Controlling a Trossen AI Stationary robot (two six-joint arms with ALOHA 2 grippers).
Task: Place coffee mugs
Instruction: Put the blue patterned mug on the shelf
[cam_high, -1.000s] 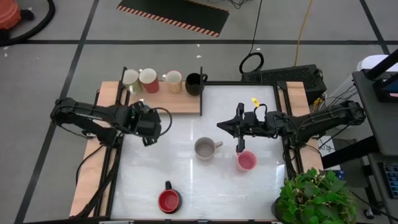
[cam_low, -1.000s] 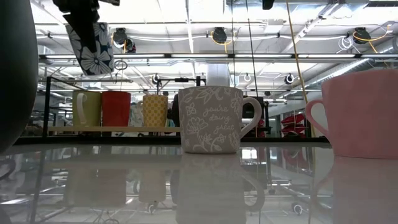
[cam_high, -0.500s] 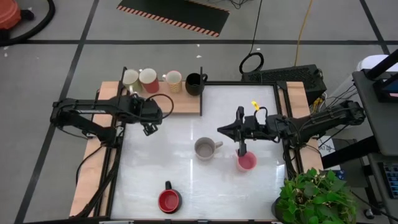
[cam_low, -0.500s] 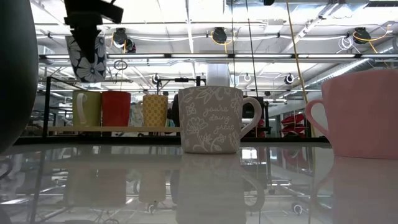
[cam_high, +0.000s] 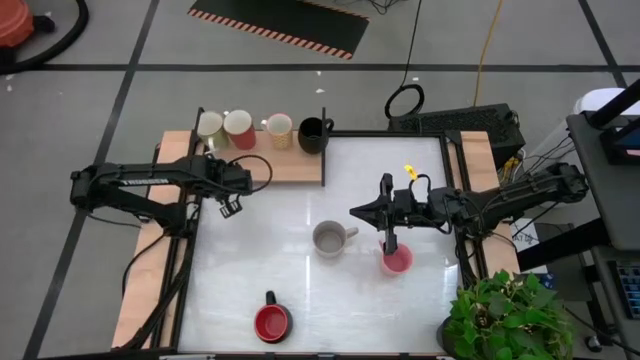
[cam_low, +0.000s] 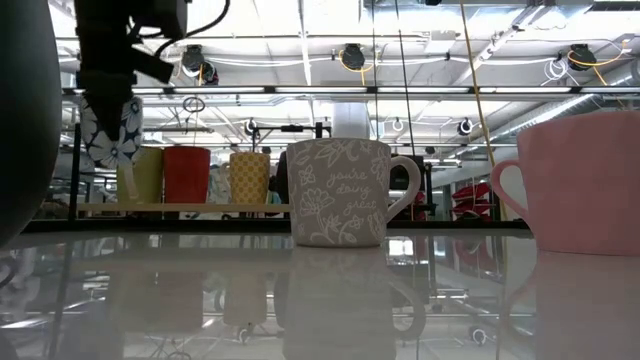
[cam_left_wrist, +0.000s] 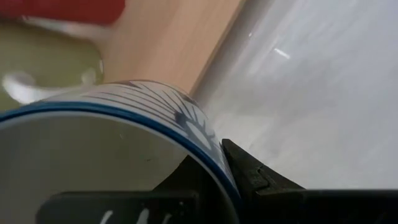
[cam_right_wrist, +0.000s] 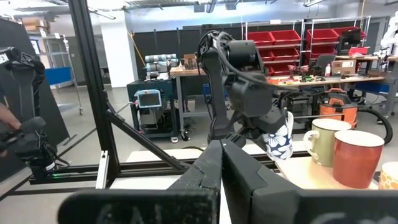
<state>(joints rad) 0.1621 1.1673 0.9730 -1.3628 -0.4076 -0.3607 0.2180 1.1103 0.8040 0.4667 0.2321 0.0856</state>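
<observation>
Carry: my left fingers (cam_left_wrist: 205, 177) pinch the rim of a white floral mug (cam_low: 110, 130), held in the air near the wooden shelf (cam_high: 290, 165).
Shelf: four mugs (cam_high: 262, 129) lined up already.
Risk: rim-only pinch, mug could tip or clip the neighbouring green mug (cam_low: 140, 175) going down.
Right: fingers (cam_high: 388, 245) closed together, held still high above the tabletop, clear of the pink mug (cam_high: 397, 259).

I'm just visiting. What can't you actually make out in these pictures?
- The floral mug: in the high view it is hidden under the left end effector holding it; the left wrist view cuts off all but its rim.
- The black mug: in the low view it is mostly hidden behind the grey mug.
- The pink mug: cut off by the low view's right edge.
- The dark shape: at the low view's left edge, too close to identify.
</observation>
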